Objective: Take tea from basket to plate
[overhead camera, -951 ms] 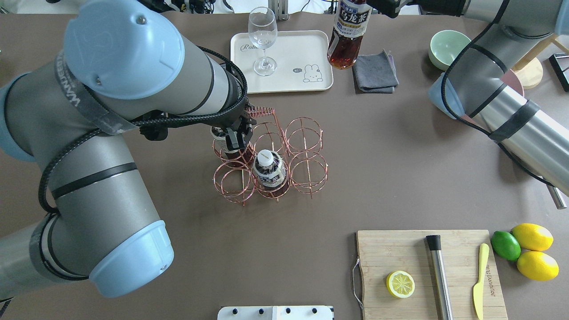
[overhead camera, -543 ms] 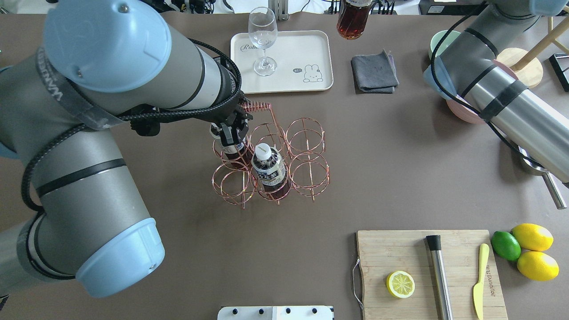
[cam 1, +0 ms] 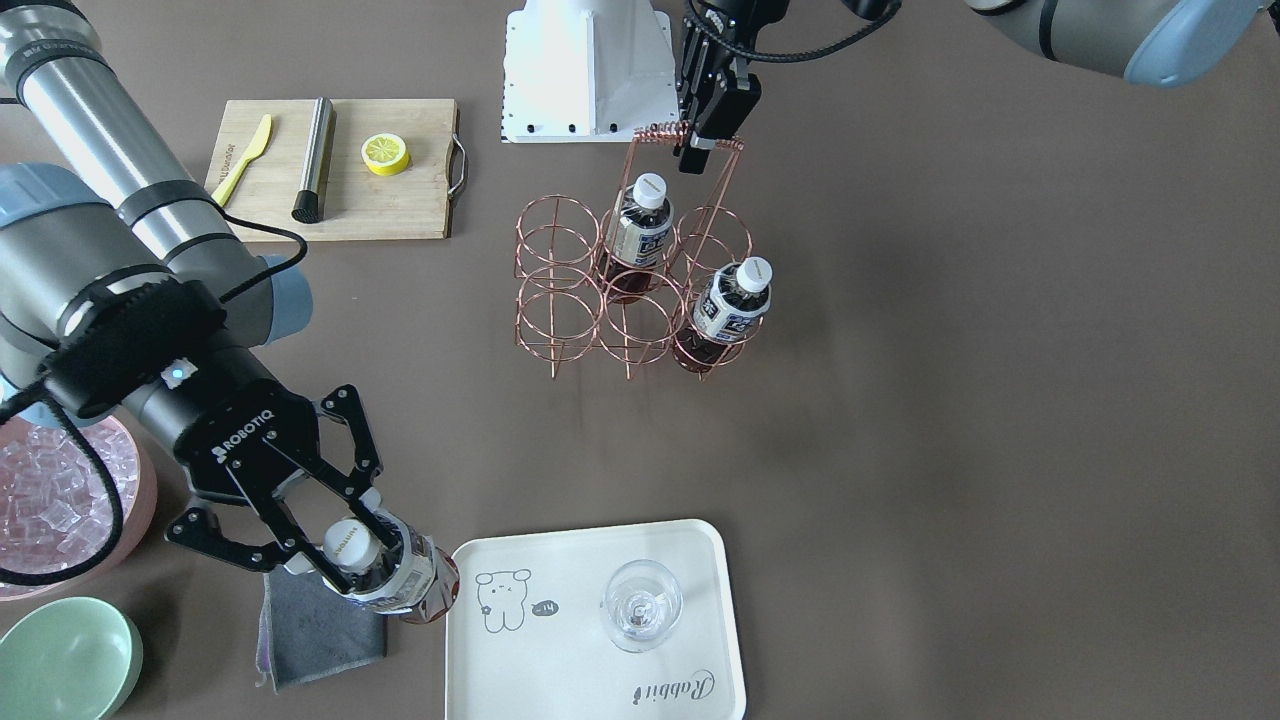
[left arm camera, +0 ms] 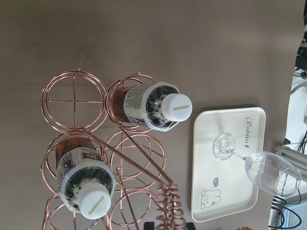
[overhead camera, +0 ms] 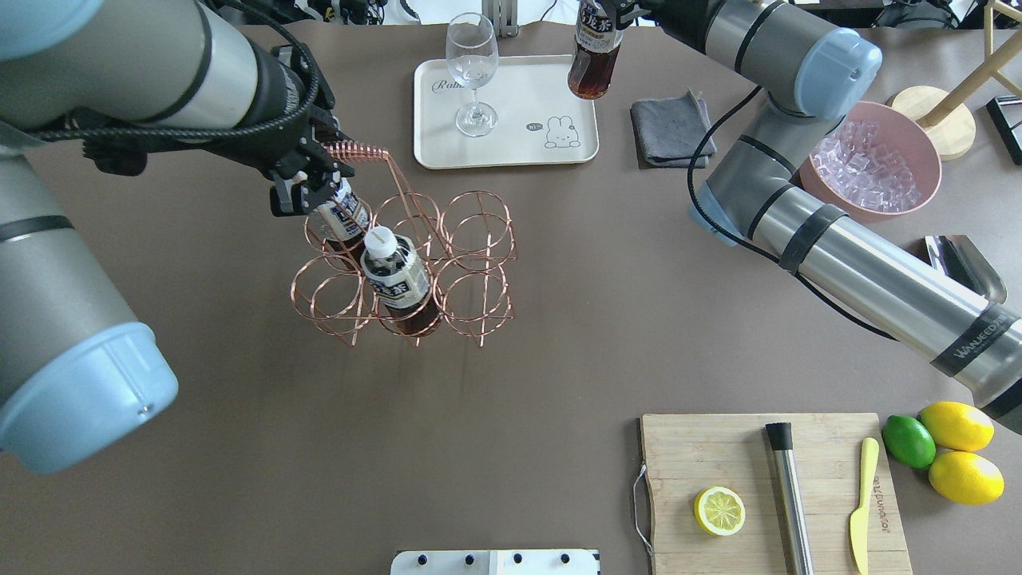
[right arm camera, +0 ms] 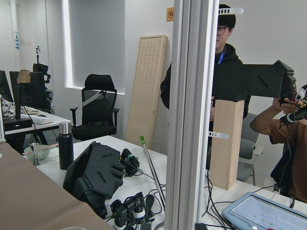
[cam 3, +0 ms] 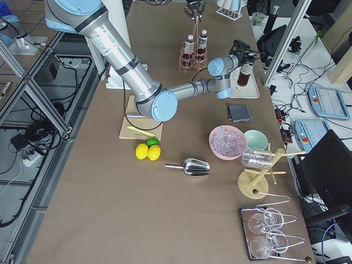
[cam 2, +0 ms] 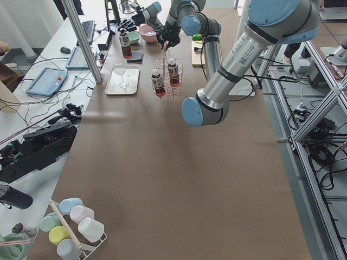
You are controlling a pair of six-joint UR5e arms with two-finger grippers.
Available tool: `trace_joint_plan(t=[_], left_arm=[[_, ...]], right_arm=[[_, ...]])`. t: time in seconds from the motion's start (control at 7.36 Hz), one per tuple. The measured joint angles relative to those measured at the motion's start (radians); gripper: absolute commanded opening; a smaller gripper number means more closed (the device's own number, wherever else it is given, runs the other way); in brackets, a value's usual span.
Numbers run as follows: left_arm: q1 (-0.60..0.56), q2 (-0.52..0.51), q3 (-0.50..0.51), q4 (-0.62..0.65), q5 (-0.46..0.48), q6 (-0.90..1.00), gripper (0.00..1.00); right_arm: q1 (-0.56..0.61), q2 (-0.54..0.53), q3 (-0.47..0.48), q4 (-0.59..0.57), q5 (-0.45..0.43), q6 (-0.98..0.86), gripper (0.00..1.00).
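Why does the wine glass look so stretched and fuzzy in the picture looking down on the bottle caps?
Left wrist view: the wine glass sits near the frame's edge, where the lens stretches it, and its bowl looks soft; front-facing view: the same glass looks round and sharp.

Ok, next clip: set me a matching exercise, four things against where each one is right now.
Things:
1. wine glass
2. lemon half
3. basket handle
4. tea bottle outside the basket

Places:
A. on the cutting board
B. clamped in the right gripper
C. standing on the plate
D. clamped in the left gripper

Pairs: 1-C, 2-A, 3-D, 4-B.
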Motion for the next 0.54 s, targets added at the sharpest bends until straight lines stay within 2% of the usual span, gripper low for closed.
trace_joint_plan(t=[0.27,0.54], left_arm=[[-0.183,0.114,0.011,0.001,-0.160,0.219,0.00],[-0.414,0.190,0.133,-0.002,-0.294,0.459,0.00]], right_arm=[[-0.048,0.055,-0.137,0.057,-0.096,-0.002,0.00],[-0.093,0.092,-0.244,0.112,-0.171,-0.003,0.00]])
